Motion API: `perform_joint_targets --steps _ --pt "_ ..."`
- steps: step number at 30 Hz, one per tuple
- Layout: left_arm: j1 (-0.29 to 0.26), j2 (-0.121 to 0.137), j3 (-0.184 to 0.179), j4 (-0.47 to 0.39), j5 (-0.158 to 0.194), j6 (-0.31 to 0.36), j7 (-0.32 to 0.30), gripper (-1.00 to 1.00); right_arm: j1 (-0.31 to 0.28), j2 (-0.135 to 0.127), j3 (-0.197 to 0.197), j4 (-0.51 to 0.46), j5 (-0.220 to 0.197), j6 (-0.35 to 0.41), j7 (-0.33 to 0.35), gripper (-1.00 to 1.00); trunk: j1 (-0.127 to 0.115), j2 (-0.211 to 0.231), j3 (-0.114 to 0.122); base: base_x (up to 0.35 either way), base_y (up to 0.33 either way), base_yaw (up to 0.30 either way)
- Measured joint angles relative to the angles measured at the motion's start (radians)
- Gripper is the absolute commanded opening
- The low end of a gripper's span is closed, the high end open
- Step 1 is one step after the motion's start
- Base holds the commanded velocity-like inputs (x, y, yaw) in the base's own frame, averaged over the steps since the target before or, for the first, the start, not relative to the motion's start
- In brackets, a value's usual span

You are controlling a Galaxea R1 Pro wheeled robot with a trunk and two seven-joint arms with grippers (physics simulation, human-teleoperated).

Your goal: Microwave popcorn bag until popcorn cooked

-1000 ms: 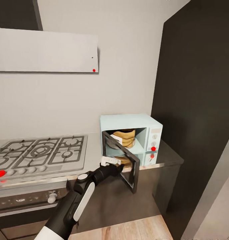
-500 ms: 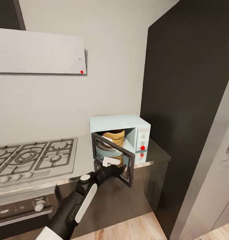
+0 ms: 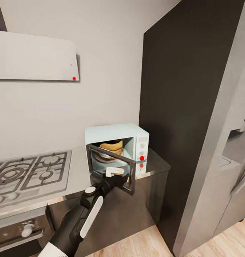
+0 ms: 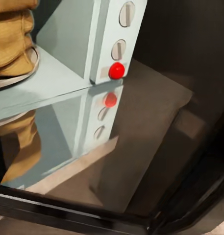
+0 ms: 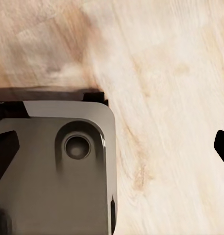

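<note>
Bag inside microwave on surface, beyond half-open door. Left pincer at door's outer face, well apart from bag; opening impossible to tell.

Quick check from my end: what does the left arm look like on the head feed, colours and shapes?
The left arm is a thick rounded tube, mostly glossy black, with a long white panel along its forearm and a white shell at its lower end. A round white cap sits on the joint near the wrist. The wrist section is black, ending in a small white tool.
</note>
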Motion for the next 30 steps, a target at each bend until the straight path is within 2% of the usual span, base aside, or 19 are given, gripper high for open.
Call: perform_joint_targets --steps 6,12,17,20,24,27,30 --pt "0.000 0.000 0.047 0.000 0.003 -0.001 0.000 1.00 0.000 -0.002 -0.003 0.000 -0.003 0.000 0.000 1.00 0.000 0.000 0.005 0.000 0.000 -0.180" --pt "0.000 0.001 0.051 0.003 0.011 -0.002 0.000 1.00 0.000 -0.006 0.000 0.000 0.003 0.000 -0.001 1.00 0.000 0.000 0.005 0.000 0.000 -0.018" --pt "0.000 0.000 0.008 0.010 0.007 -0.001 0.067 1.00 0.000 -0.005 0.001 0.000 0.004 0.000 -0.001 1.00 0.000 0.000 0.005 0.056 0.000 0.000" --pt "0.000 -0.001 -0.014 0.011 0.008 0.000 0.080 1.00 0.000 -0.006 0.002 -0.001 0.006 0.000 0.000 1.00 0.000 0.000 0.005 0.162 0.000 0.000" --pt "0.001 -0.004 -0.017 0.011 0.023 -0.002 0.079 1.00 0.000 -0.007 0.002 0.000 0.008 0.000 0.001 1.00 0.000 0.000 0.005 0.164 0.000 0.000" --pt "0.000 -0.018 -0.015 0.012 0.011 0.000 0.082 1.00 0.000 -0.008 0.002 0.000 0.008 0.000 0.001 1.00 0.000 0.000 0.005 0.054 0.000 0.000" --pt "0.000 -0.021 -0.015 0.012 0.005 0.000 0.083 1.00 0.000 -0.008 0.002 0.000 0.008 0.000 0.001 1.00 0.000 0.000 0.005 0.011 0.000 0.000"
